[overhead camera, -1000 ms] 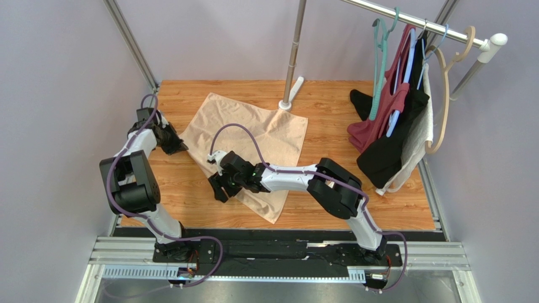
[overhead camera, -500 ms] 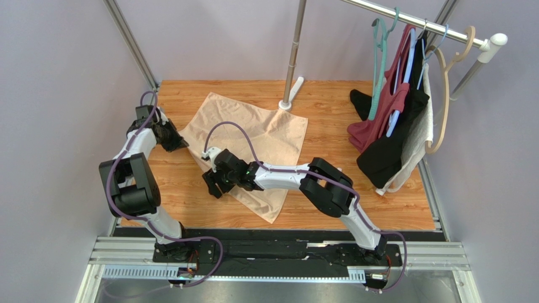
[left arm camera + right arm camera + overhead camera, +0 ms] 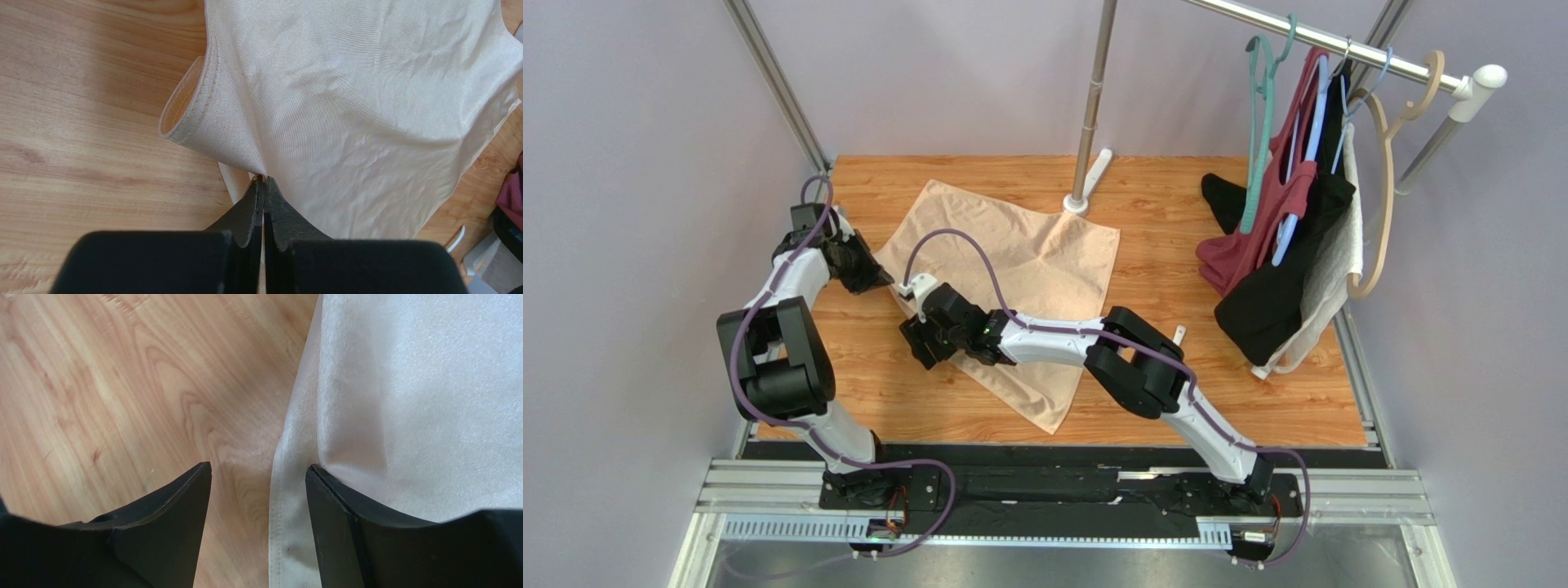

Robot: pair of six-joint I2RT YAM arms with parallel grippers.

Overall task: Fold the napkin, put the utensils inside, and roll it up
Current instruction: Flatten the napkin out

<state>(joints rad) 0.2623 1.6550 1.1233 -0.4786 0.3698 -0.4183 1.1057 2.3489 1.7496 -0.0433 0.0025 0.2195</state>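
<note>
I have the left gripper (image 3: 263, 184) pinched tight on the left corner of the napkin (image 3: 1020, 263), which lies spread on the wooden table (image 3: 1284, 392). The hem curls up at the pinch, ready to be carried over into a fold. My right gripper (image 3: 258, 471) hangs wide apart and empty over the near-left hem, one finger above wood and one above cloth, placed, I judge, for a second hold. The spoon (image 3: 1181, 332) seems to lie on bare wood right of the napkin.

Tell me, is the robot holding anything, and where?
The left end effector pinches the napkin at its hemmed edge; the open right end effector holds nothing.
</note>
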